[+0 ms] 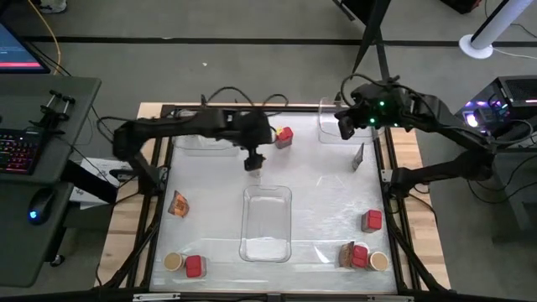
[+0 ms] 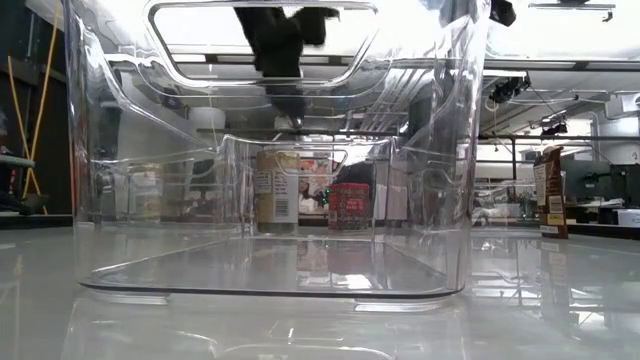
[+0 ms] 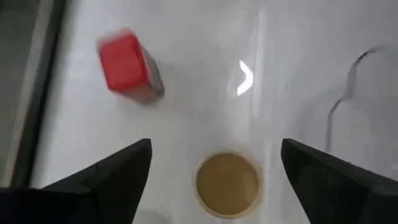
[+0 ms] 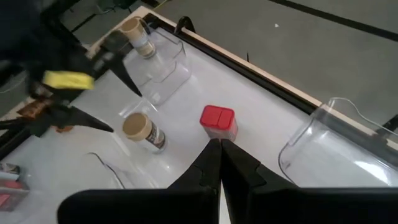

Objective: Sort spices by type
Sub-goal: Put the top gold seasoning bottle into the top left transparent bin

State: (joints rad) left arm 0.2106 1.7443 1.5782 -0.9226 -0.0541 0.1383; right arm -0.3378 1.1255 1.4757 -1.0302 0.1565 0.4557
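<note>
My left gripper [image 1: 254, 161] hangs open over the table's far middle. Its fingers stand on either side of a round jar with a tan lid [image 3: 227, 183], above it and not touching. The jar [image 4: 143, 130] stands upright on the table. A red boxy container [image 1: 284, 137] stands just right of it, also seen as the red container [image 3: 127, 65]. My right gripper [image 4: 219, 152] is shut and empty, raised by the far right clear tray [image 1: 336, 126]. A second tan-lidded jar [image 4: 138, 34] is at the far left tray [image 4: 165, 62].
A clear tray [image 1: 267, 222] lies in the table's middle. A foil packet [image 1: 177, 203] lies at left, a jar [image 1: 174, 262] and red box [image 1: 195, 267] near left. At right are a red box [image 1: 372, 221], a packet [image 1: 346, 254] and a jar [image 1: 378, 262].
</note>
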